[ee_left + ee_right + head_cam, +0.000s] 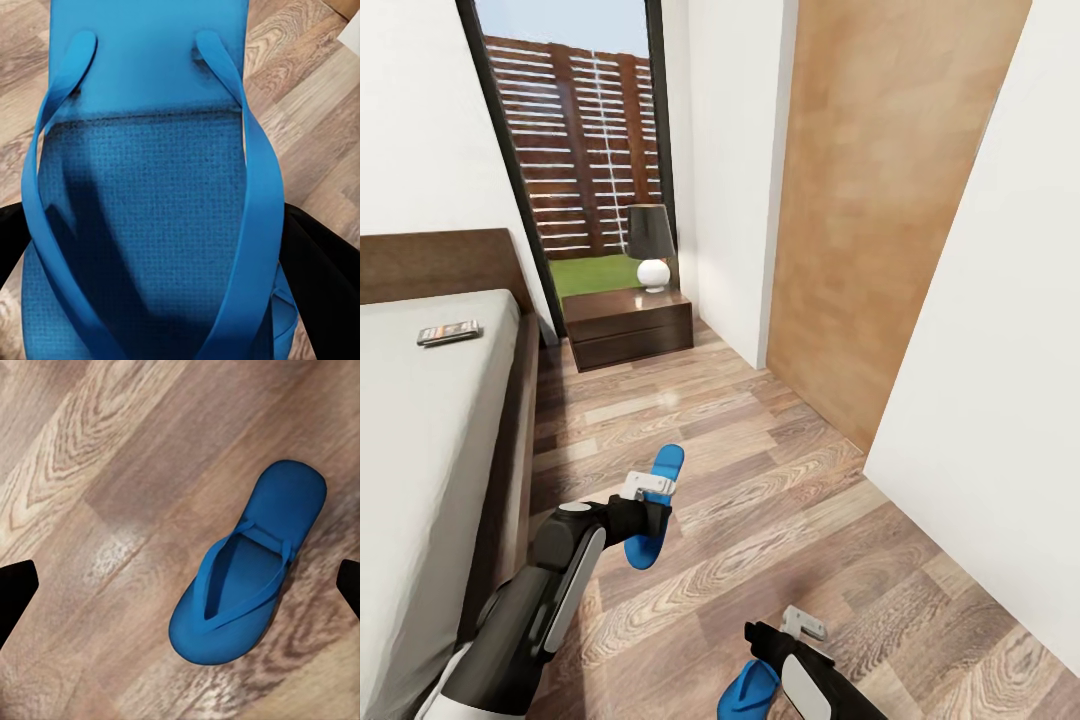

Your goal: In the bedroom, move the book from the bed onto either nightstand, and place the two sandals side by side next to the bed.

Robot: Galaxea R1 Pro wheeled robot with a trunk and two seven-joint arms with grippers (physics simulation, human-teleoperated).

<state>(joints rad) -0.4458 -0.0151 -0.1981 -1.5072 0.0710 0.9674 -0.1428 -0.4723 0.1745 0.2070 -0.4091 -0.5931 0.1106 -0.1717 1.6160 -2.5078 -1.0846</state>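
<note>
- The left end effector (650, 487) sits low over the wood-plank floor (760, 500), just beside the bed (420, 450), and is clamped on one blue sandal (657, 507).
- In the head view that held sandal runs lengthwise under the left end effector, its far end sticking out toward the window (575, 140) and its near end showing below the wrist.
- The left wrist view looks straight down on the held sandal (150, 225) at close range: both straps converge toward the camera, and the two dark fingers (322, 285) press at the sole's two sides.
- The right end effector (780, 635) hovers near the bottom of the head view, well apart from the bed, with its jaws spread apart and gripping nothing.
- The second sandal (748, 690) lies flat on the floor just beside and below the right end effector, on the side nearer the bed.
- In the right wrist view the second sandal (247, 566) lies strap-side up on the planks, between the two dark fingertips (15, 592) but nearer one of them, and touching neither.
- The two sandals are well apart from each other, the held one farther forward along the bed's side.
- The book (449, 332) lies on the grey mattress near the headboard (440, 265), far from both end effectors.
- A dark nightstand (628, 325) stands beside the bed's head by the window, carrying a lamp (651, 245) with a dark shade and a white round base.
</note>
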